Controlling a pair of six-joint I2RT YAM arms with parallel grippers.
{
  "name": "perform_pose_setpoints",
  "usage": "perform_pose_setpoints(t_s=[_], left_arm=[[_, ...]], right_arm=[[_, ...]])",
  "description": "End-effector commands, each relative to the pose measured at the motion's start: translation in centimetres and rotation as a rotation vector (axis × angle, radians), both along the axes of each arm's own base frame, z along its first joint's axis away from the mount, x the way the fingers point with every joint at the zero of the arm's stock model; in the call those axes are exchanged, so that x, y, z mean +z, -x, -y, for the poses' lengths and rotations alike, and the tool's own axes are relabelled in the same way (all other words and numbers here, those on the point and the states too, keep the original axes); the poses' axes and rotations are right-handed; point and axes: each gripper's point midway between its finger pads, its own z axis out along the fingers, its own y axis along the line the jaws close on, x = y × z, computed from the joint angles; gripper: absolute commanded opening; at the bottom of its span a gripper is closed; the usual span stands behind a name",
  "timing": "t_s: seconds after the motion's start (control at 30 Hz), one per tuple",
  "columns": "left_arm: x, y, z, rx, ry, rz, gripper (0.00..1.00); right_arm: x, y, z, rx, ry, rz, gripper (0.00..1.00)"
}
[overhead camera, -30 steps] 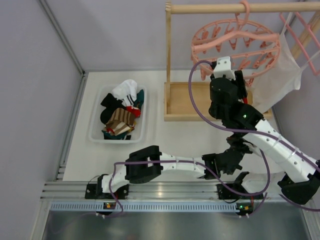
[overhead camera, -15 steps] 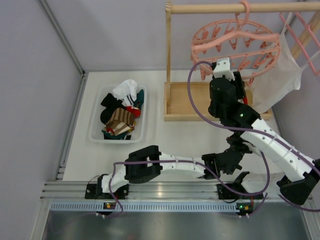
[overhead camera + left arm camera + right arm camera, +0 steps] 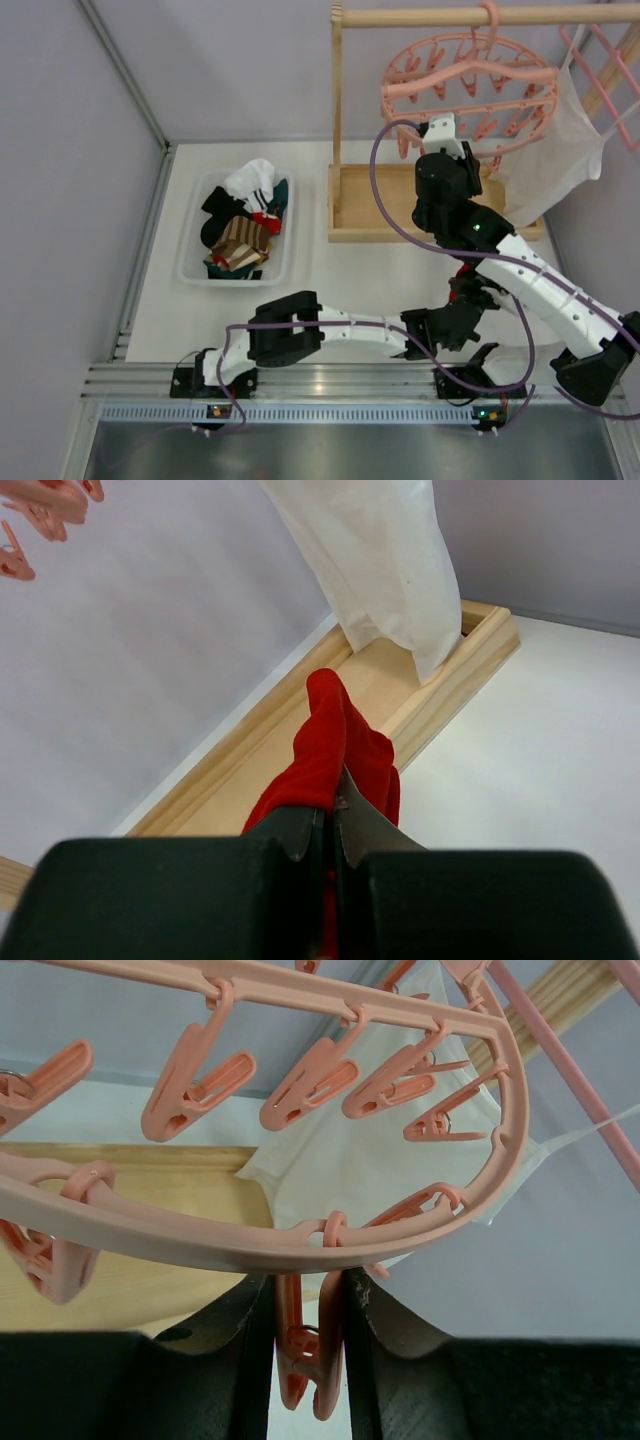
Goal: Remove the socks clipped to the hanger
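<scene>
The round pink hanger hangs from the wooden stand's top bar. No sock shows on its clips. My right gripper is raised to its near rim; in the right wrist view the gripper is shut on one dangling pink clip under the ring. My left gripper is well above the table and shut on a red sock. In the left wrist view the red sock sticks out from the closed gripper. Several other socks lie in a bin.
A clear plastic bin sits at the left. The wooden stand's base tray lies under the hanger and also shows in the left wrist view. A large white cloth hangs on a straight pink rack at the right.
My right gripper has moved slightly at the hanger rim. The red patch beside the right wrist is gone; the red sock now shows lower, by my left gripper.
</scene>
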Motion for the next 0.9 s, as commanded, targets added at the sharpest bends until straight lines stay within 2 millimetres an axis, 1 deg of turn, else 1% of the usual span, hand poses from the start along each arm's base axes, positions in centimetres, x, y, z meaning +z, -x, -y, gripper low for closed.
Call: perform_pose_setpoints(t_s=[0.0, 0.03, 0.07, 0.1, 0.13, 0.17, 0.2, 0.23, 0.27, 0.3, 0.4, 0.47, 0.5, 0.53, 0.57, 0.6, 0.63, 0.67, 0.7, 0.73, 0.77, 0.8, 0.83, 0.87], left_arm=[[4.1, 0.1, -2.1, 0.022, 0.122, -0.027, 0.00], [4.2, 0.1, -2.7, 0.030, 0.139, -0.043, 0.00], [3.1, 0.0, -3.6, 0.049, 0.122, -0.057, 0.00], [2.9, 0.0, -4.2, 0.059, 0.129, -0.071, 0.00], [4.2, 0.0, -5.3, 0.061, 0.181, -0.095, 0.00], [3.9, 0.0, -6.0, 0.063, 0.187, -0.109, 0.00], [2.5, 0.0, -7.2, 0.081, 0.167, -0.127, 0.00], [2.3, 0.1, -7.9, 0.085, 0.196, -0.153, 0.00], [3.0, 0.2, -8.9, 0.085, 0.217, -0.166, 0.00], [1.4, 0.2, -10.1, 0.114, 0.188, -0.179, 0.00], [-0.2, 0.0, -12.7, 0.166, 0.181, -0.216, 0.00], [-1.1, -0.4, -14.2, 0.201, 0.211, -0.260, 0.00], [-1.9, -0.5, -15.4, 0.216, 0.181, -0.279, 0.00], [-2.5, -0.9, -16.1, 0.233, 0.222, -0.321, 0.00], [-2.8, -1.2, -16.8, 0.244, 0.229, -0.339, 0.00], [-2.9, -1.4, -18.0, 0.254, 0.232, -0.356, 0.00], [-3.3, -2.0, -19.0, 0.278, 0.251, -0.386, 0.00], [-3.2, -2.0, -19.7, 0.278, 0.261, -0.398, 0.00], [-4.0, -2.1, -20.8, 0.289, 0.248, -0.408, 0.00], [-2.9, -2.1, -21.9, 0.293, 0.292, -0.422, 0.00], [-3.4, -2.1, -22.7, 0.294, 0.283, -0.436, 0.00], [-3.3, -2.1, -23.2, 0.295, 0.294, -0.450, 0.00], [-2.6, -2.4, -24.5, 0.313, 0.322, -0.471, 0.00], [-2.5, -2.6, -25.2, 0.322, 0.330, -0.481, 0.00]], right_arm=[[1.1, -0.2, -0.1, 0.015, -0.059, 0.044, 0.20], [1.0, -0.3, -0.3, 0.027, -0.074, 0.047, 0.29], [0.9, -0.3, -0.3, 0.034, -0.074, 0.039, 0.35], [0.8, -0.3, -0.5, 0.046, -0.085, 0.038, 0.39], [0.8, -0.3, -0.7, 0.059, -0.107, 0.044, 0.43], [0.9, -0.3, -0.8, 0.068, -0.121, 0.048, 0.45], [0.9, -0.3, -0.9, 0.076, -0.132, 0.047, 0.47], [0.8, -0.2, -1.1, 0.088, -0.145, 0.043, 0.50], [1.0, -0.2, -1.2, 0.098, -0.156, 0.046, 0.51], [1.1, -0.1, -1.2, 0.107, -0.166, 0.046, 0.52], [1.3, 0.3, -1.3, 0.139, -0.201, 0.045, 0.59], [1.1, 0.6, -1.9, 0.193, -0.233, 0.026, 0.67], [1.3, 0.9, -2.0, 0.221, -0.254, 0.023, 0.70], [1.1, 1.1, -2.8, 0.275, -0.291, 0.008, 0.78], [1.1, 1.6, -2.9, 0.301, -0.301, -0.014, 0.81], [1.2, 2.1, -3.0, 0.332, -0.320, -0.023, 0.85], [1.1, 2.4, -3.9, 0.391, -0.355, -0.039, 0.91], [1.0, 2.8, -4.2, 0.426, -0.367, -0.050, 0.94], [1.3, 3.6, -4.2, 0.464, -0.385, -0.047, 0.97], [1.3, 4.0, -5.2, 0.538, -0.407, -0.062, 0.99], [1.3, 4.4, -5.7, 0.563, -0.443, -0.064, 0.99], [1.6, 5.0, -5.6, 0.588, -0.461, -0.059, 1.00], [1.6, 5.5, -6.2, 0.626, -0.482, -0.070, 0.99], [1.6, 5.8, -6.2, 0.639, -0.490, -0.073, 0.99]])
